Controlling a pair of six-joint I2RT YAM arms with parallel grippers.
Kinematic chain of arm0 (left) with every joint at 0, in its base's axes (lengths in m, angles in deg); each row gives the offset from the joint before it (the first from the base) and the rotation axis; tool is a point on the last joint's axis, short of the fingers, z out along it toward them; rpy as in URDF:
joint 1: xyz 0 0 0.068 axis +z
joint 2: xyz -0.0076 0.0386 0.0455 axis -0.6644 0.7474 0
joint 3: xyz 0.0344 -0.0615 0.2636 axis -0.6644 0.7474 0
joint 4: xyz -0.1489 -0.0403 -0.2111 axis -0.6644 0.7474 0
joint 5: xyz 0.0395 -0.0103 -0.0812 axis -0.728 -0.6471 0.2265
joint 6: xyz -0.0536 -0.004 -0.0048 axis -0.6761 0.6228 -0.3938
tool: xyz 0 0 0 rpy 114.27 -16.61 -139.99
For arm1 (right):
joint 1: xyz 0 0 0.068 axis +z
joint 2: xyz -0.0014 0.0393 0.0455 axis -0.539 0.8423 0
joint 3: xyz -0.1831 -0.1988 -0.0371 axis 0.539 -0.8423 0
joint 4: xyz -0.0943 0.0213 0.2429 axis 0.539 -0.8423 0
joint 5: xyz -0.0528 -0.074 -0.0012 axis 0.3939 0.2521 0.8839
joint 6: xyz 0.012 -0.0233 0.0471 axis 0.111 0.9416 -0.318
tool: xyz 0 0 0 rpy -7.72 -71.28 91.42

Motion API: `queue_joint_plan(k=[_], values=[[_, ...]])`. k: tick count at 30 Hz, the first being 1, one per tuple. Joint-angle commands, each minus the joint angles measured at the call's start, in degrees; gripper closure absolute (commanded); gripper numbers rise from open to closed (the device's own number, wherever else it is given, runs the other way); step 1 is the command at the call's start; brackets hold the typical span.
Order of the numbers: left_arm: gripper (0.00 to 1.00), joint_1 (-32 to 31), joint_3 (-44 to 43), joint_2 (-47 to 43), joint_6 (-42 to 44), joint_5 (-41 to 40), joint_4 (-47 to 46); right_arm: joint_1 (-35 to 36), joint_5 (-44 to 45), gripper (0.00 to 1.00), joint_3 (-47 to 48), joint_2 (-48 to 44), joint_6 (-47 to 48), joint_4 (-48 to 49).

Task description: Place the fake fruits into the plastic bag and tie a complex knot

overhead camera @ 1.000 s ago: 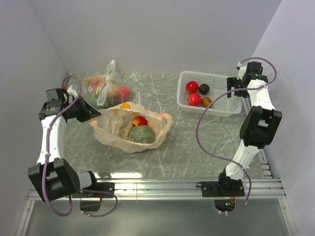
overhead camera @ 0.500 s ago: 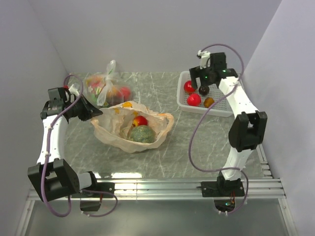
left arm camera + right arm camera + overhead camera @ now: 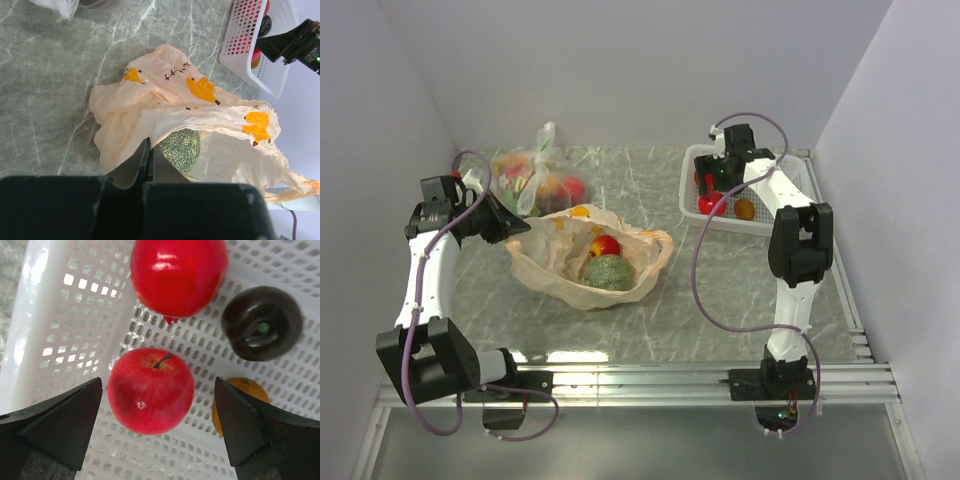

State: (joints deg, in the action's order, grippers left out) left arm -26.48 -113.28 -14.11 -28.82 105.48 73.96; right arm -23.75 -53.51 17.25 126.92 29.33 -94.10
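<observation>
The peach-orange plastic bag (image 3: 560, 275) lies open at mid-table with the green melon (image 3: 607, 272) and one red ball (image 3: 606, 245) inside. My left gripper (image 3: 517, 229) is shut on the bag's left rim; in the left wrist view its closed fingers (image 3: 149, 150) pinch the film beside the melon (image 3: 180, 149). My right gripper (image 3: 712, 185) hangs open low in the white basket (image 3: 795, 200). In the right wrist view its gripper (image 3: 158, 385) straddles a red apple (image 3: 151, 390), not touching it. A second red fruit (image 3: 177, 272), the dark maroon fruit (image 3: 261, 322) and the orange-brown fruit (image 3: 235, 395) lie nearby.
A clear bag of mixed fruits (image 3: 535, 180) with white handles stands at the back left, behind the peach bag. The basket (image 3: 245, 45) sits at the back right near the right wall. Walls close the table on the left, back and right.
My right arm has swung from the right wall leftward over the basket and come down with open jaws around the red apple. The left arm and the bag have barely moved.
</observation>
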Motion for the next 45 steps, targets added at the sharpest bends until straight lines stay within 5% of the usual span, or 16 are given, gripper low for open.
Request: queue_joint_plan(k=[1,11,16,20,31,37,42,45], values=[[0.99,-0.31,-1.49,-0.35,-0.25,0.57,-1.69,0.28,-2.87,0.0,0.57,1.82,-1.03,1.33],[0.99,-0.3,-1.31,-0.44,0.1,0.66,-1.6,0.37,-6.74,0.0,-2.94,3.23,-3.5,-0.7],[0.99,-0.3,-1.49,-0.62,0.1,0.75,-1.51,-0.25,-8.24,0.24,-3.48,0.25,-3.76,-1.04],[1.0,-0.39,-1.75,-1.05,0.27,0.48,-1.16,-1.57,-10.17,0.36,-2.08,-6.93,-3.15,-2.8],[1.0,-2.67,-2.36,-1.49,0.63,-0.66,-0.11,-0.79,-26.6,0.37,1.0,-28.83,-2.53,-1.93],[1.0,-4.52,-3.42,-0.97,-0.34,-1.27,-0.46,12.82,-31.36,0.35,0.66,-37.45,3.34,2.63],[1.0,-5.05,-4.74,-0.09,-1.04,-0.49,-0.99,34.49,-20.5,0.35,-5.14,-40.54,15.2,5.28],[1.0,-5.05,-5.44,0.26,-1.04,0.13,-0.72,41.04,-15.99,0.36,-7.86,-38.43,20.57,5.98]])
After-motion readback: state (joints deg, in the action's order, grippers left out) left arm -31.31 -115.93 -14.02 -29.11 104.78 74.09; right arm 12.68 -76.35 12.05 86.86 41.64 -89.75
